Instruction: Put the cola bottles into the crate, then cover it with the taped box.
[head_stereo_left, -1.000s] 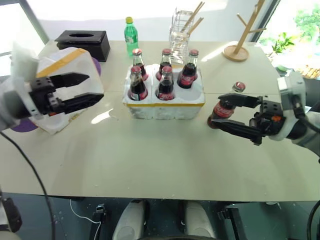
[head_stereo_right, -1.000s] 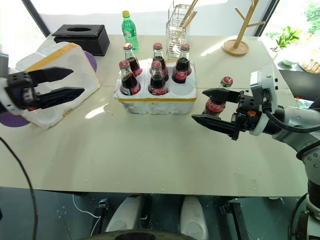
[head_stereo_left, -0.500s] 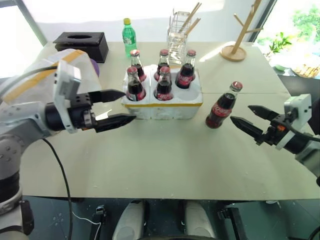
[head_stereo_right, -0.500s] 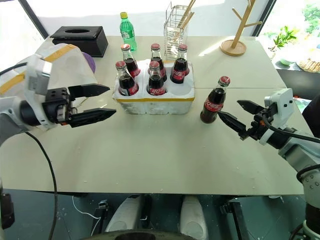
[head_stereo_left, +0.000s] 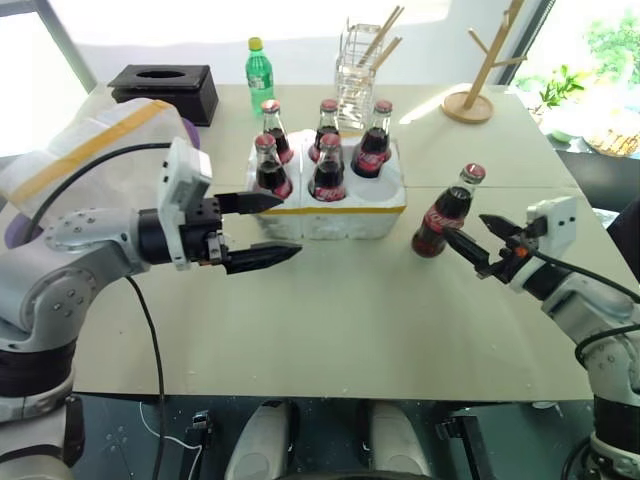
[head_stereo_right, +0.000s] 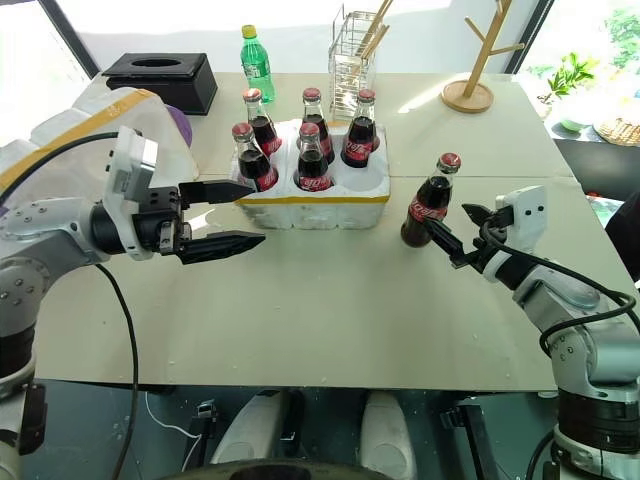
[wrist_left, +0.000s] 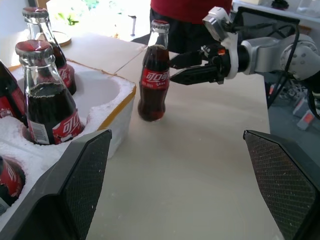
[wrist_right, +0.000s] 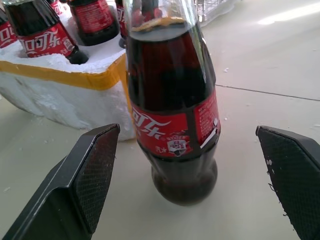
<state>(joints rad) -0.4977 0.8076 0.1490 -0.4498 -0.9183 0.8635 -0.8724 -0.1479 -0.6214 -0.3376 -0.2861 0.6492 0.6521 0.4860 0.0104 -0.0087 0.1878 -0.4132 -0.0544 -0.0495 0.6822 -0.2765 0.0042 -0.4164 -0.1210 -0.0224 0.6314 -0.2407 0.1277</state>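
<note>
Item one, loose cola bottle (head_stereo_left: 443, 212): it stands upright on the table (head_stereo_left: 330, 320), long axis vertical, just beside the crate's right end. From my right claw (head_stereo_left: 470, 242) it lies straight ahead, between the lines of the two spread fingers in the right wrist view and apart from both; I cannot confirm any touch. I judge this the bottle the next move turns on, and the right arm is plainly the nearer one.

Item two, right claw: fingers wide apart, empty, pointing roughly level at the bottle's lower body and label.

Item three, crate (head_stereo_left: 330, 205): a low white foam block with a yellow band, lying beyond and to the left of the right claw, past the loose bottle. Five cola bottles (head_stereo_left: 330, 170) stand in its wells. The well at the front right corner, the one closest to the loose bottle, is empty.

Item four, left claw (head_stereo_left: 262, 229): fingers spread, holding nothing, level and pointing across the front left corner of the crate. From it the loose bottle is well apart, past the whole crate.

Item five, taped box (head_stereo_left: 95, 150): it lies behind my left arm, at the table's left side, not yet in use.

Judgement: five of six bottles are placed; the last one and the cover remain.
</note>
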